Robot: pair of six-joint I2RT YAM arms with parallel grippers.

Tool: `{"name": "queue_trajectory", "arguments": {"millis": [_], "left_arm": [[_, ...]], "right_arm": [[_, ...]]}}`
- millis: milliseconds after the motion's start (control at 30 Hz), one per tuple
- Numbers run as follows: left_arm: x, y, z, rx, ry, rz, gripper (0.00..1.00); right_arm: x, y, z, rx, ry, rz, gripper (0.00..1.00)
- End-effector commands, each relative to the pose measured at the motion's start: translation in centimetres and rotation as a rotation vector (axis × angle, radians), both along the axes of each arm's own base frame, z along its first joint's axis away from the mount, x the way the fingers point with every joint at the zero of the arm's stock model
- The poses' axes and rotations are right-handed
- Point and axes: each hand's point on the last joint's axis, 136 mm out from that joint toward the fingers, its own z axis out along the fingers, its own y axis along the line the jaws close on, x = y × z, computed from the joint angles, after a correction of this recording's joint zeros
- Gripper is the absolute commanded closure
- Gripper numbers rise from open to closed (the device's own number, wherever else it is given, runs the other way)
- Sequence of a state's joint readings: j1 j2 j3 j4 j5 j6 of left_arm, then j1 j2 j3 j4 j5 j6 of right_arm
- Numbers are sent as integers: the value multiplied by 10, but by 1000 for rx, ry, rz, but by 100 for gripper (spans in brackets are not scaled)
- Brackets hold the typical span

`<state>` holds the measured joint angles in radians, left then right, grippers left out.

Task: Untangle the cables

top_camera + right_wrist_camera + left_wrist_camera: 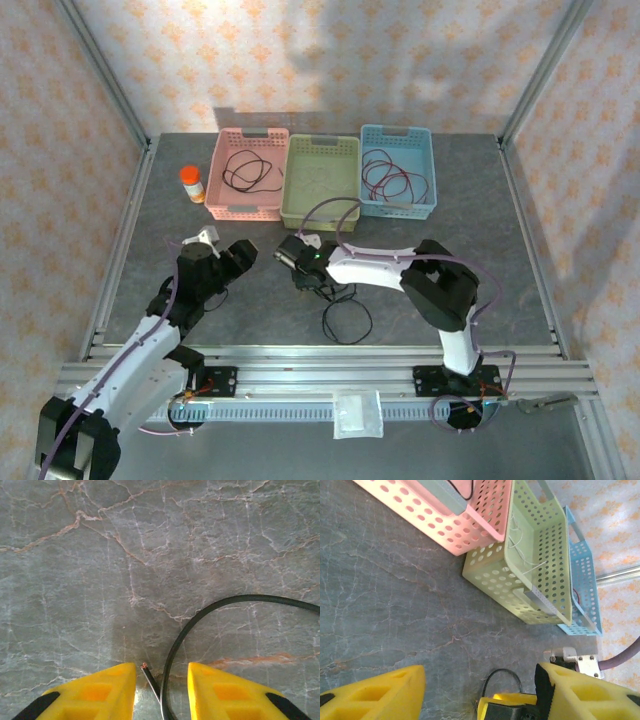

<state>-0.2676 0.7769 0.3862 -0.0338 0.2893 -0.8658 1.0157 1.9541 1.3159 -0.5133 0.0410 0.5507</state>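
A black cable (347, 312) lies in a loose loop on the grey table, in front of the arms. In the right wrist view its curve (225, 605) and its cut end (145, 666) run between the yellow fingers (102, 690) of my right gripper (161, 669). Those fingers stand apart and neither touches the cable. From above, the right gripper (312, 280) hangs low over the loop's far end. My left gripper (222, 258) is open and holds nothing, a short way to the left. Its wrist view shows the cable's bend (502, 676). Other cables lie in the baskets.
Three baskets stand in a row at the back: pink (222, 170) with a black cable, green (293, 185) with a thin white wire, blue (430, 175) with a red cable. An orange-capped bottle (192, 183) stands left of the pink basket. A white packet (357, 412) lies on the front rail.
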Motion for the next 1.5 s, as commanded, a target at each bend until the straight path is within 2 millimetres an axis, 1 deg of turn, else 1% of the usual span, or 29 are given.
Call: {"name": "queue_trajectory", "arguments": {"millis": [0,167,233,333,433,567,633,700,767,900,1000,1100,1200,1300,1367,1467], "left_arm": [[6,-5,16,-13,-41,-27,40],[8,-5,16,1,-37,-31,40],[9,-7,17,0,-36,-36,40],[11,-7,19,1,-42,-35,40],[13,-7,20,11,-40,-38,40],[15,-8,20,20,-39,-47,40],[16,-10,21,19,-41,-57,40],[18,-14,21,12,-42,-74,40],[20,-18,22,4,-48,-93,40],[25,-26,29,-14,-68,-132,40],[28,-36,34,-36,-85,-179,40],[31,-46,39,-63,-94,-230,40],[34,-57,46,-89,-108,-275,39],[36,-72,57,-111,-130,-327,38],[35,-85,65,-118,-143,-370,36],[33,-108,71,-130,-146,-436,32]], "right_arm": [[1,-7,-5,-51,-1,-23,69],[0,-8,-16,-67,14,-18,70],[-1,-8,-20,-71,20,-16,72],[-3,-10,-27,-78,32,-16,78],[-4,-11,-27,-66,32,-16,86],[-2,-7,-19,-33,17,-14,93],[0,0,-6,15,-3,-1,95],[3,7,14,85,-38,10,97],[6,10,34,127,-76,17,99],[12,4,74,191,-168,16,100],[14,-2,101,281,-218,18,100],[12,-6,121,360,-267,75,100],[6,-7,134,379,-321,184,100],[1,-13,141,396,-371,266,100],[-3,-16,143,417,-391,309,100],[-9,-16,148,439,-417,365,100]]}}
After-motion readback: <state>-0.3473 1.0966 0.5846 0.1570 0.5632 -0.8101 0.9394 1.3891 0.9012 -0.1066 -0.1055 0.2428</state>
